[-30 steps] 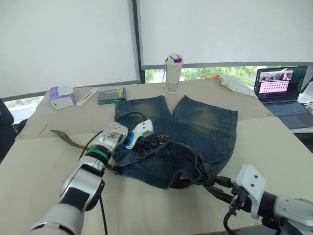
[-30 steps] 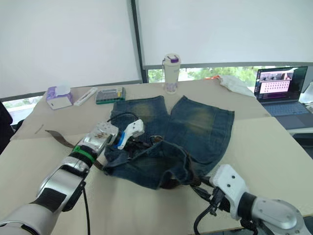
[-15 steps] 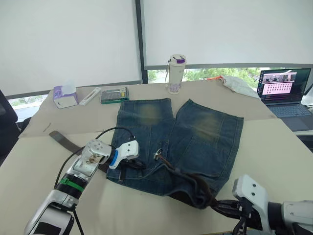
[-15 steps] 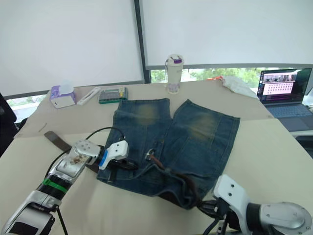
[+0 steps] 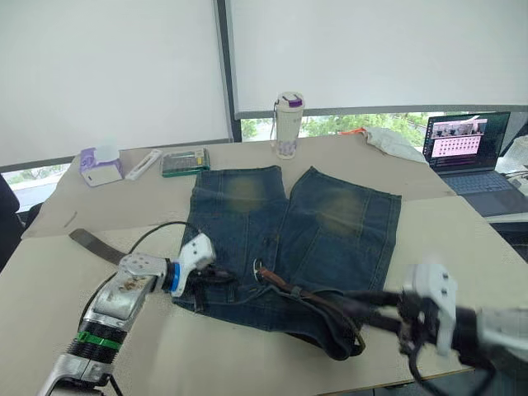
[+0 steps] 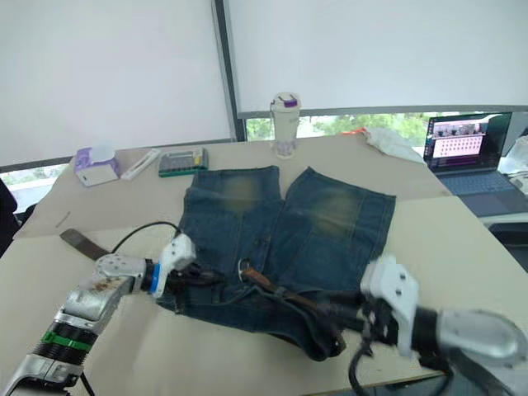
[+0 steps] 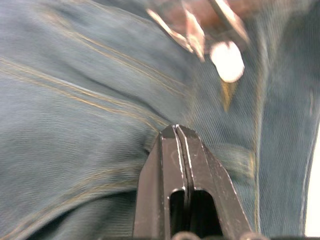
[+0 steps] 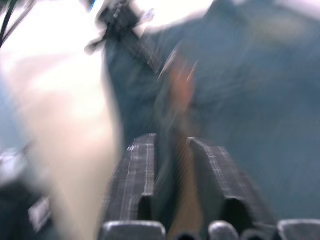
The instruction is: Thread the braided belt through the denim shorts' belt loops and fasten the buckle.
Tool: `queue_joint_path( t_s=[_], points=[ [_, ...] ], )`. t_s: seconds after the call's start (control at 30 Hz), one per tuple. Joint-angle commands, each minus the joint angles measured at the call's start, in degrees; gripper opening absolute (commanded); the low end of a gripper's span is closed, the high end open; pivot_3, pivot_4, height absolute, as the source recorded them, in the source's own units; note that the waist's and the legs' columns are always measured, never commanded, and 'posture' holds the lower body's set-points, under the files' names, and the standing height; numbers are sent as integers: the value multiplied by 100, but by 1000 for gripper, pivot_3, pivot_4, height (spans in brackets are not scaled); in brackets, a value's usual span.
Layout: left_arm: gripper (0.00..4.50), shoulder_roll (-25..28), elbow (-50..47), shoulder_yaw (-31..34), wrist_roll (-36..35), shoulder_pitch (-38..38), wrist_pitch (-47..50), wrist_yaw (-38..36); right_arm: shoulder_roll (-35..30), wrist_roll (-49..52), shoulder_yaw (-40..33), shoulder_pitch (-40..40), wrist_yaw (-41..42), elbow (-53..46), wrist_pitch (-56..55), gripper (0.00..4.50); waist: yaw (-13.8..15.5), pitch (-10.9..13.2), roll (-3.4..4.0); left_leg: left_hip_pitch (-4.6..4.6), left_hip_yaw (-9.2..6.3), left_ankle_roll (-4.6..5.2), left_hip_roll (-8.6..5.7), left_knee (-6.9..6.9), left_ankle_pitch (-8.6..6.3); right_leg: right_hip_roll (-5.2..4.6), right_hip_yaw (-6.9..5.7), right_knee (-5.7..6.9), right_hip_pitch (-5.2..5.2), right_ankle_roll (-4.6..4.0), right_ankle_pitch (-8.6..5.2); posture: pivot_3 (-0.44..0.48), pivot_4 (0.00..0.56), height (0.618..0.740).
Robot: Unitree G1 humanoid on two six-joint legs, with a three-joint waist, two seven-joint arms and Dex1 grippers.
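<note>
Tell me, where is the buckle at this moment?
In the left eye view, the buckle lies on the denim shorts near the waistband's middle, between the left claw and the right claw.

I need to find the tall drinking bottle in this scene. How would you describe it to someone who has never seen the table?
Start at the large beige table and look to its far edge, under the window. Just beyond the legs of the dark blue denim shorts stands a tall pale drinking bottle. It is the one upright thing there, with a purple patch on its lid, unlike the flat green case to its left.
</note>
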Motion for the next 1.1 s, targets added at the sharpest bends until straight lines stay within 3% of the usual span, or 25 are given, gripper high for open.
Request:
queue_joint_path(
  t_s=[0.03, 0.17, 0.3, 0.4, 0.47, 0.5, 0.67, 0.8, 0.87, 0.9, 1.1],
  points=[
    [0, 58, -324, 729, -541, 142, 575, 441, -2, -1455, 1584, -860, -521, 758, -93, 23, 6, -2, 5, 1, -1, -20, -2, -2, 11, -2, -1, 2, -3, 0, 0, 0, 150, 740],
    [0, -179, -414, 1569, -934, 189, 1051, 1370, 333, -2332, 2914, -1663, -301, 1674, -411, 23, 48, -2, 4, -4, 1, -47, -11, 2, 26, -13, -1, -1, -8, -1, 1, 0, 150, 740],
    [0, -380, -155, 2260, -693, 168, 1028, 2695, 483, -2719, 3716, -1987, 339, 1937, -776, 23, 33, -4, 7, -5, -2, -52, -8, 0, 28, -10, -1, 1, -11, -3, 1, 0, 150, 740],
    [0, -399, 73, 2690, -422, 159, 887, 3646, 563, -2487, 3416, -1976, 597, 1840, -962, 23, 31, -4, 7, -3, -3, -56, -6, 0, 27, -7, 1, 1, -12, -3, 2, 0, 150, 740],
    [519, -339, 114, 2845, -270, 184, 854, 4062, 721, -2079, 2920, -1991, 670, 1732, -949, 0, 39, -4, 2, -2, -3, -57, -6, 0, 26, -7, 1, 0, -12, -4, 3, 0, 150, 740],
    [748, -324, 70, 2896, -181, 193, 878, 4291, 715, -1814, 2658, -1982, 774, 1582, -880, 588, 50, -4, 2, -3, -4, -58, -7, 0, 26, -7, 1, 0, -11, -5, 3, 0, 150, 740],
    [2496, -377, -303, 2778, 464, -89, 1355, 5645, 676, -1495, 2061, -1901, 880, 1280, -888, 2249, 99, -5, -6, -2, -10, -58, -8, -1, 25, -8, -2, 0, -8, -7, 4, 0, 150, 740],
    [3788, -425, 217, 1965, 1758, -883, 2360, 7258, 674, -1682, 2026, -2089, 870, 1412, -984, 3560, 162, -5, -16, -3, -10, -58, -13, 0, 24, -9, -5, 1, -5, -8, 5, 0, 150, 740],
    [3852, -506, 656, 1778, 1974, -1300, 2488, 7508, 741, -1752, 2098, -2225, 796, 1468, -956, 4322, 172, -6, -16, -3, -7, -58, -14, 0, 25, -8, -2, 3, -6, -8, 6, 0, 150, 740],
    [3852, -542, 948, 1707, 2080, -1495, 2464, 7636, 777, -1781, 2138, -2271, 769, 1474, -937, 4475, 170, -6, -16, -2, -5, -59, -14, 0, 25, -8, -1, 6, -8, -8, 6, 0, 150, 740],
    [3852, -650, 3390, 1803, 2238, -2561, 1679, 8244, 624, -1988, 2274, -2052, 800, 1260, -916, 4475, 167, -7, -19, -5, -6, -71, -12, -2, 32, -6, -2, 8, -21, -10, 8, 0, 150, 740]
  ],
)
